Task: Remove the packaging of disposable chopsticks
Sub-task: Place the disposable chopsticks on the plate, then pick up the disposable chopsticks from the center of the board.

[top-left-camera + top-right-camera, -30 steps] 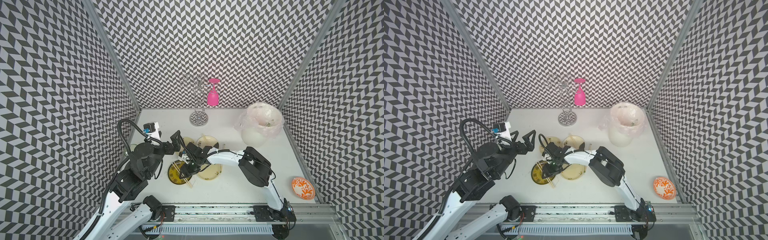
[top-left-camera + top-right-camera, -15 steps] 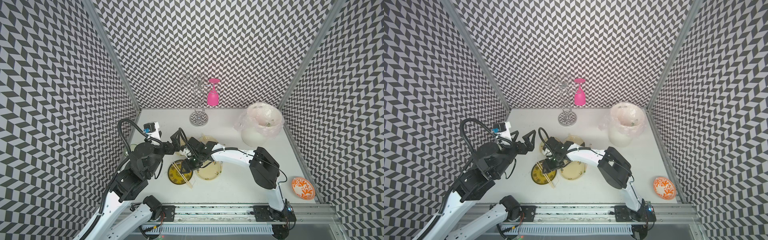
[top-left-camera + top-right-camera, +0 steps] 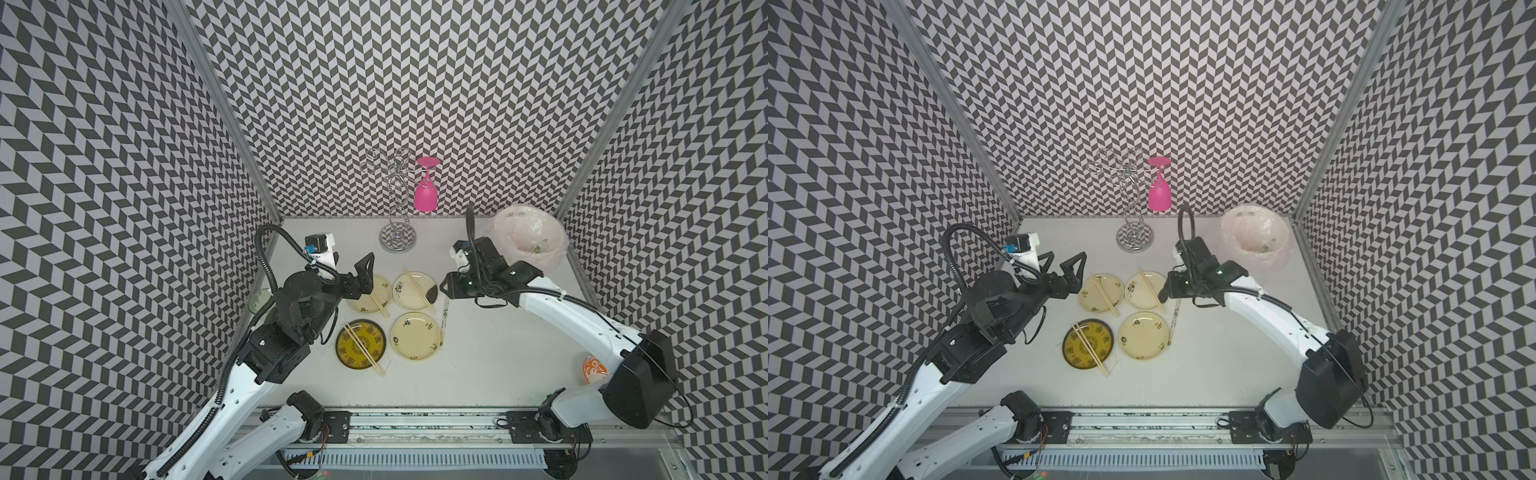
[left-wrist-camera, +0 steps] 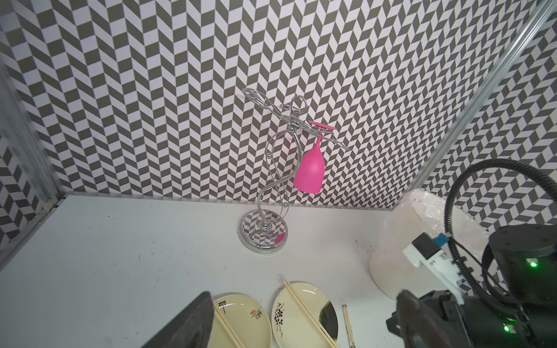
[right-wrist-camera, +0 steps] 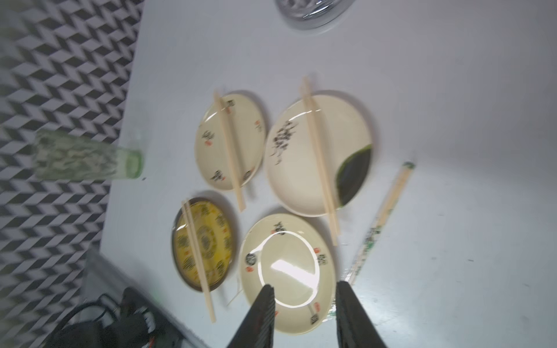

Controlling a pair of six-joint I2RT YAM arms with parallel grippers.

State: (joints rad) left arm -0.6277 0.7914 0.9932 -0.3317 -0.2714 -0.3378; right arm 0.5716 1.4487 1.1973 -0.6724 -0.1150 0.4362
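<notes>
Clear plastic packaging (image 3: 444, 322), green-printed, still sheathes the last disposable chopsticks (image 5: 388, 205). They lie on the table (image 3: 498, 353) just right of the empty cream plate (image 3: 415, 336). Bare pairs sit on the three other plates (image 3: 372, 338). Above the sleeve's far end, the right gripper (image 3: 445, 286) hangs with jaws partly apart, holding nothing. The left gripper (image 3: 1061, 265) is spread wide and empty beside the plates. Step: grabbing the final wrapped pair. Next probably needs the right to drop and pinch one end, and the left to take the other.
</notes>
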